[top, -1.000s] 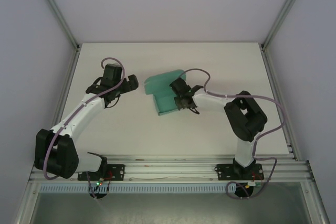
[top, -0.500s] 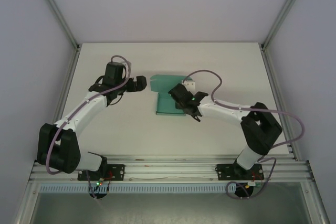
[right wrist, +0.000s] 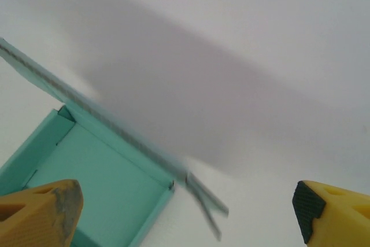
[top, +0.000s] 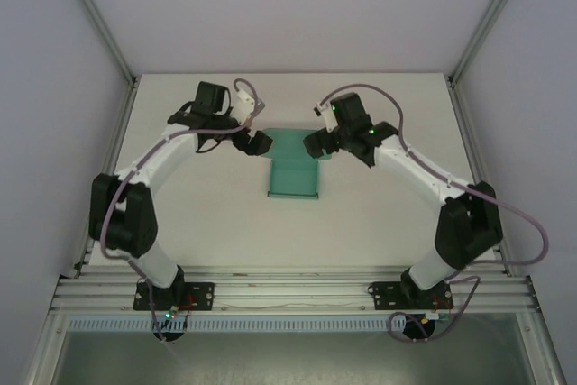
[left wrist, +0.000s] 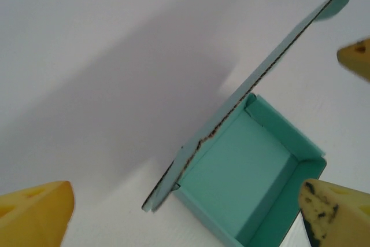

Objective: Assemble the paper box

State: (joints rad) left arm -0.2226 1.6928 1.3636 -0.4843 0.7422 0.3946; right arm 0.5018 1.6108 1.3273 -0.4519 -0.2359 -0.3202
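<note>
The teal paper box (top: 293, 178) lies on the white table (top: 388, 223) as a shallow open tray, with its lid flap (top: 287, 142) raised along the far side. My left gripper (top: 259, 144) is open at the flap's left end. My right gripper (top: 315, 144) is open at its right end. In the left wrist view the tray (left wrist: 248, 177) and the flap's raw edge (left wrist: 272, 67) lie ahead of the wide yellow fingertips (left wrist: 34, 212). In the right wrist view the tray (right wrist: 98, 189) sits low left, with the blurred flap (right wrist: 115, 125) running across. Neither gripper holds anything.
Aluminium posts (top: 95, 29) and grey side walls close in the table on the left, right and back. A metal rail (top: 288, 290) with both arm bases runs along the near edge. Bare table surface lies in front of and beside the box.
My right gripper has let go of the box, opened and moved up and back to the flap's right end. My left gripper has moved right and back to the flap's left end.
</note>
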